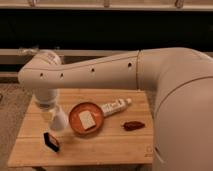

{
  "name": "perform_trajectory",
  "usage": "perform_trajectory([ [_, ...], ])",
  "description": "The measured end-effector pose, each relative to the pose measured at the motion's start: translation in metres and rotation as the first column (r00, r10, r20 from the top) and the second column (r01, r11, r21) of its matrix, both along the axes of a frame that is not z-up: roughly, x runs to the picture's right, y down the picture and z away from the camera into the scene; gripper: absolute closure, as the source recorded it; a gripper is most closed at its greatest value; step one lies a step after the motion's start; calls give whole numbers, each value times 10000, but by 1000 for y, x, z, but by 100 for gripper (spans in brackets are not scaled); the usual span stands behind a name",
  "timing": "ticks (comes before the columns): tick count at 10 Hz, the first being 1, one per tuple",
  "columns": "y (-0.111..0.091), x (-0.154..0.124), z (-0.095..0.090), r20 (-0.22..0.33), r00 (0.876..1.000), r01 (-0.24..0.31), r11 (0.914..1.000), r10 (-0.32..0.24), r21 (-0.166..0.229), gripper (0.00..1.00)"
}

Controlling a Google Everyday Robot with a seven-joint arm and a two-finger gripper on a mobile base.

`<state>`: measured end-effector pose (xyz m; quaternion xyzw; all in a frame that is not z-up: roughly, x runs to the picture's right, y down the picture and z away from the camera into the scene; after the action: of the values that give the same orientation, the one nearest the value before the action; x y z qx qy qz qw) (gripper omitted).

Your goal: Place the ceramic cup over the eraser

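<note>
Gripper (51, 114) noted at the left side of the wooden table (112, 146), hung below the pale wrist at the end of the large white arm (100, 72), which is stretched in from the right across the whole view. The gripper is seen clenched on the ceramic cup (59, 120). The cup is held at the gripper's lower right, slightly tilted, just left of the orange plate (74, 119). Whether the cup's base is touching the tabletop cannot be told.

Eraser (51, 141) recorded lying flat on the table near the front left edge, a dark block with a thin orange edge. It is placed below the cup in the view and slightly to the left, near it but apart from it. It is not covered by the cup.

Other things logged:
- A pale square piece (86, 120) is laid in the middle of the orange plate.
- A white tube (116, 106) with a label is laid at a slant just right of the plate, its near end at the plate's rim.
- A dark red pepper-shaped thing (133, 125) is set on the table right of the plate, below the tube.

Behind the table a dark wall with a pale ledge is seen.
</note>
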<state>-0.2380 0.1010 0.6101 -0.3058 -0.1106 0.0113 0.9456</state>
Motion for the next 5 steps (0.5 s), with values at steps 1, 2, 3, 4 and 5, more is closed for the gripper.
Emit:
perform_trajectory([
  [1,7,-2,-8,125,9998,165,9998,-164,-70,82],
  [2,10,-2,-13,192,9995,234,9996,-232,-125,82],
  [3,15,-1,-17,245,9991,364,9991,-359,-217,82],
  [4,20,-2,-22,322,9985,460,9985,-451,-290,82],
  [5,24,-4,-25,389,9978,545,9979,-531,-356,82],
])
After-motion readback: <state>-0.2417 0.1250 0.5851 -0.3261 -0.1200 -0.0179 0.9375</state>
